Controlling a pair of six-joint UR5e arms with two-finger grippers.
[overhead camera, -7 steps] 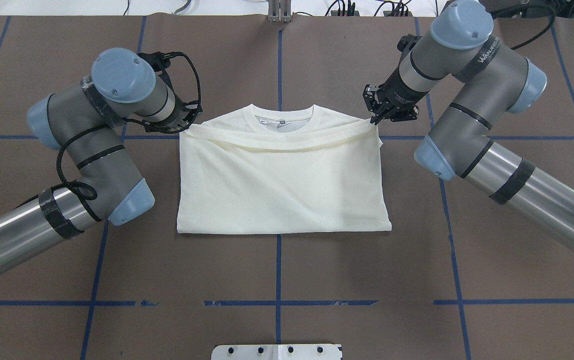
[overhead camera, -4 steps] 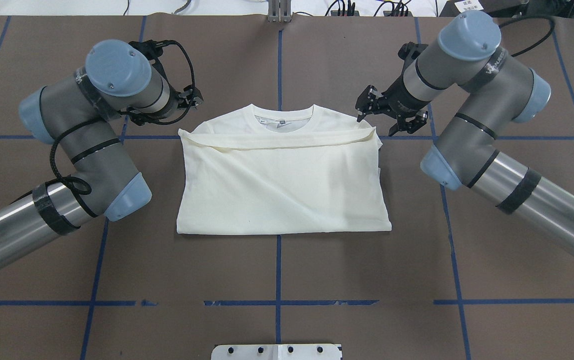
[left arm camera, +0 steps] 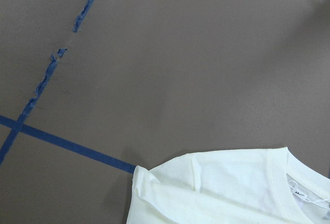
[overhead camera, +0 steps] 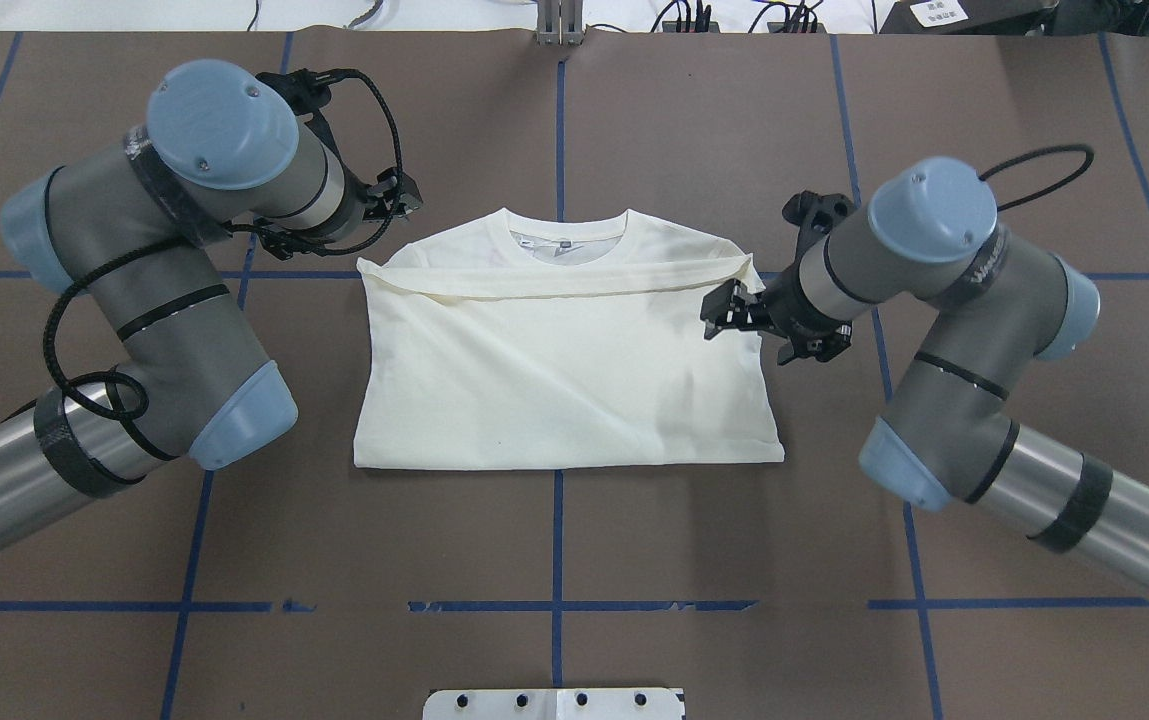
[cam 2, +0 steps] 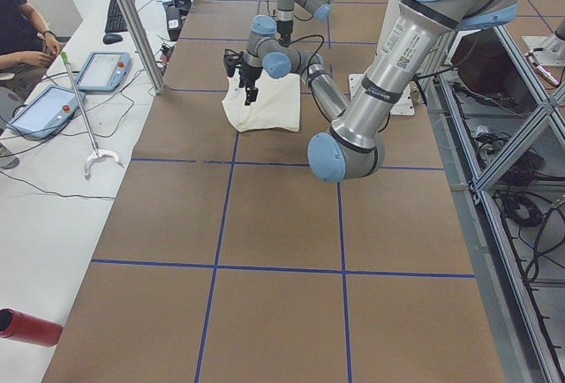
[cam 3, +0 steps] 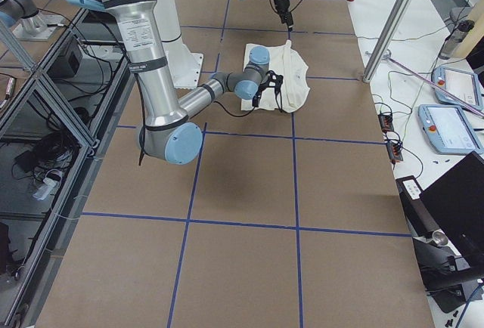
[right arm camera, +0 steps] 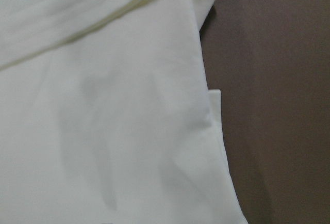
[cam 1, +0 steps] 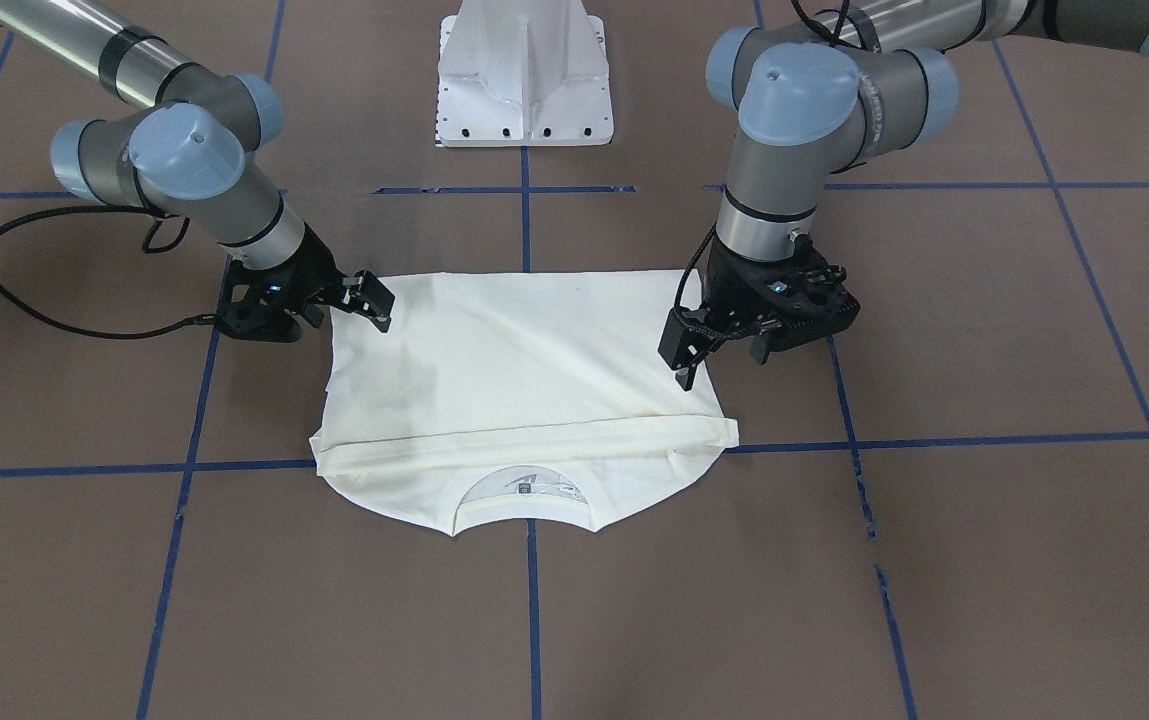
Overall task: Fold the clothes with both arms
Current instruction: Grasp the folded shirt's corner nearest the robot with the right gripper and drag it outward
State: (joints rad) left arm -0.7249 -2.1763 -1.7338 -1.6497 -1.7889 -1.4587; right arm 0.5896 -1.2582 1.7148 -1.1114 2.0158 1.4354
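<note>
Now, T-shirt [overhead camera: 564, 370]: folded to a cream rectangle, plain side up, flat on the middle of the brown table [overhead camera: 554, 540].
Collar [overhead camera: 566, 235]: at the end away from the robot, uncovered, a label showing inside it.
Folded edge [overhead camera: 554, 285]: a band of cloth lies across the shirt just short of the collar, from side to side.
Left gripper [cam 1: 724, 352]: jaws apart with nothing between them. It hangs by the shirt's collar-end corner on the robot's left, and the overhead view sets it just off the cloth.
Left wrist view: bare table, with the shoulder corner and collar at the bottom edge.
Right gripper [overhead camera: 752, 325]: jaws apart, no cloth in them. It hangs over the shirt's right side edge, just nearer the robot than the band. Whether a finger touches the cloth, I cannot tell.
Right wrist view: cream cloth fills it, with the side edge and a strip of table to the right.
</note>
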